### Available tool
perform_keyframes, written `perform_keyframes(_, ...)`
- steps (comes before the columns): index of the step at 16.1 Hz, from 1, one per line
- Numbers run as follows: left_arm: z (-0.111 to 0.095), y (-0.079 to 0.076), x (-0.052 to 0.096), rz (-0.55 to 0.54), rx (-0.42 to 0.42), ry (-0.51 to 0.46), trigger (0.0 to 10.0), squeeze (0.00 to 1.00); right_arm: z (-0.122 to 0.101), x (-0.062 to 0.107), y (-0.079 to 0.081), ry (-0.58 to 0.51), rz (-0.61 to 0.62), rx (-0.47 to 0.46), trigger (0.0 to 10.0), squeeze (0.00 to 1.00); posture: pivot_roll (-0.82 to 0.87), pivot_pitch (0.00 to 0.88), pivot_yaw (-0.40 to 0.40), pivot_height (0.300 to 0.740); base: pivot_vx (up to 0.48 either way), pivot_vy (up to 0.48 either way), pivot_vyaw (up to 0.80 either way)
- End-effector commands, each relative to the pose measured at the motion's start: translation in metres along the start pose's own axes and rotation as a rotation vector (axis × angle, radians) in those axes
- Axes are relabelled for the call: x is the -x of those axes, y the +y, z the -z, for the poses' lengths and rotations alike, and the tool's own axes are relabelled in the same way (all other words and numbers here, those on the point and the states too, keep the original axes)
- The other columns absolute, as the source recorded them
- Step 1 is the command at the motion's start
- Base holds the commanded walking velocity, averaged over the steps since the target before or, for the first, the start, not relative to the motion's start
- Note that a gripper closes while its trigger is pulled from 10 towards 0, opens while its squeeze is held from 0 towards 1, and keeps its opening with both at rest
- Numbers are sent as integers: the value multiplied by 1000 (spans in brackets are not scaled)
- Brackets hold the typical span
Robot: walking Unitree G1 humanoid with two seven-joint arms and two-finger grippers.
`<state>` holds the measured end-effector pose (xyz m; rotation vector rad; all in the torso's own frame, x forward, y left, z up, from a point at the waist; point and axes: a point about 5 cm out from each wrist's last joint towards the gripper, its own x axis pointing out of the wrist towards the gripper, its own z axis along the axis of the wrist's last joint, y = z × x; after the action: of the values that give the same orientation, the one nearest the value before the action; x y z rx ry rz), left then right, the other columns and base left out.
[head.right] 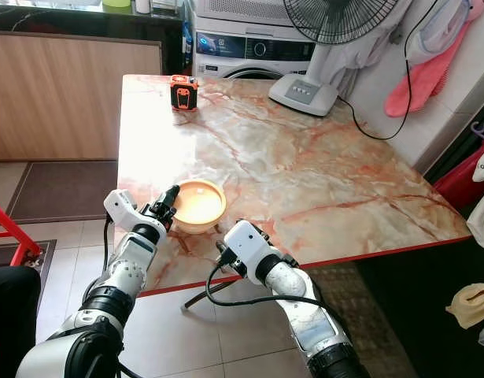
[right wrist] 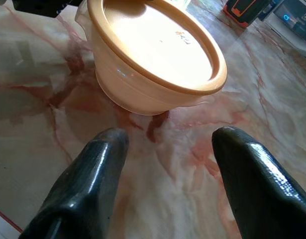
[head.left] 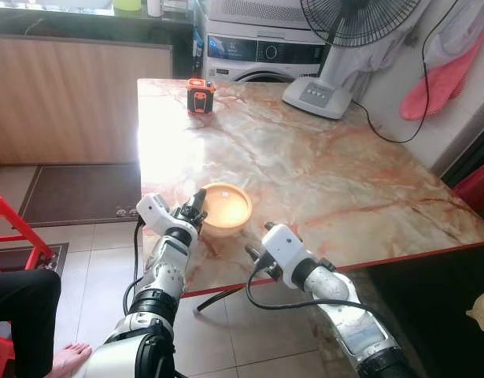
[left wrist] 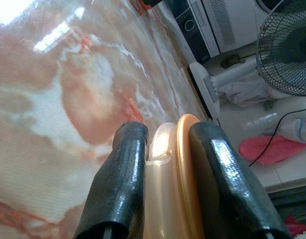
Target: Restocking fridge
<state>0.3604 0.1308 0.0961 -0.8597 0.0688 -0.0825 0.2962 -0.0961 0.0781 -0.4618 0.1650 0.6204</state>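
Your lidded plastic bowl (head.left: 226, 209) sits near the front edge of the marble worktop (head.left: 320, 165), toward its left corner. The left gripper (head.left: 196, 203) has its jaws clamped on the bowl's rim, one finger either side of the orange lid (right wrist: 155, 42). The right gripper (right wrist: 167, 164) waits just beside it, jaws spread wide and empty. Expect it light, stiff and slick; take it under the lid's lip and keep it level.

A marble table (head.left: 320, 173) carries an orange gadget (head.left: 200, 95) and a fan (head.left: 328, 87) at its far edge, well beyond the hands. A washer (head.left: 261, 49) stands behind.
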Motion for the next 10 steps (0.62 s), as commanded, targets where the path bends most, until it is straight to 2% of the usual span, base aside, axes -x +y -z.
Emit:
perform_keyframes(1, 11, 1, 1, -17, -18, 60, 0, 0, -4, 1, -5, -9, 3, 19, 10000, 0, -74, 0, -177, 740, 0, 0, 0)
perform_keyframes(8, 10, 1, 1, -15, -13, 50, 0, 0, -4, 1, -4, -7, 2, 26, 10000, 0, -72, 0, -175, 740, 0, 0, 0)
perform_keyframes(10, 4, -4, 1, 41, 27, 10, 0, 0, -4, 0, -4, -9, 4, 28, 10000, 0, -72, 0, -174, 740, 0, 0, 0)
